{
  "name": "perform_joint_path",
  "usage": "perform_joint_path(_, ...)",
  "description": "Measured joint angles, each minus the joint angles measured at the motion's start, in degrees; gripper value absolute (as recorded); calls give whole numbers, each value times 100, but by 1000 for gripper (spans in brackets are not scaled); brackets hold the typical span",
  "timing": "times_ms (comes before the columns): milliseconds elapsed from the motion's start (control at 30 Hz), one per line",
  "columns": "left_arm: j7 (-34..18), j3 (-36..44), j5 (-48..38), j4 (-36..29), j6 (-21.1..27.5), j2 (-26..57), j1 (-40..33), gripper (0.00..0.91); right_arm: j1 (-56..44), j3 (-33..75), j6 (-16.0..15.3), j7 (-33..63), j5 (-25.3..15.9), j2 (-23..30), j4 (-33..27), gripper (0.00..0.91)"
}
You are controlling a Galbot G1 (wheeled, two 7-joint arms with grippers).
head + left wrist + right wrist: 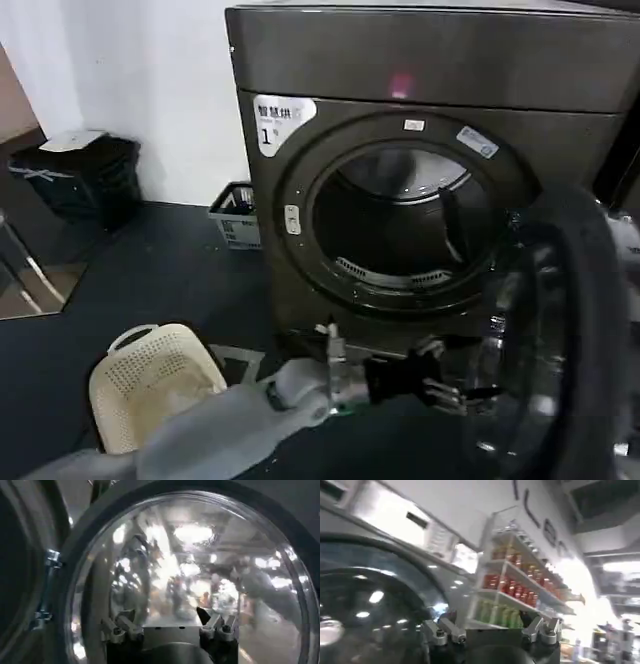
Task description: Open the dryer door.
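Note:
The dryer [420, 70] is a dark grey-brown machine with a white "1" label and a small pink light. Its drum opening [400, 220] is uncovered. The dryer door [575, 330] stands swung out to the right, its dark inner rim and glass bowl facing the left arm. My left gripper [455, 385] reaches across low in front of the machine, right at the door's inner side. In the left wrist view the left gripper [165, 615] is open, nothing between its fingers, and the door's glass [200, 555] lies just ahead. The right gripper [490, 622] is open and holds nothing.
A cream laundry basket [150, 385] sits on the dark floor at the lower left. A grey crate [235, 215] stands beside the dryer's left side, and a black bin [85, 175] by the white wall. Shelves of red and green bottles [515, 587] show in the right wrist view.

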Motion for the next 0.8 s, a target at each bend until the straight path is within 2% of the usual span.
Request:
perform_joint_path(300,-129,471,-66,366,18,-609,-417,907,-189,649,-90,218,-258,34,241,907)
perform_joint_path(500,-198,738,-45,686,-4,-1056,-717,907,-305,960,-110,305,-291,59,417,907)
perform_joint_path(800,-323,875,38,1381,-87,-1734,-1035,907,-420,1463,-147,496,-295,-91,192,907)
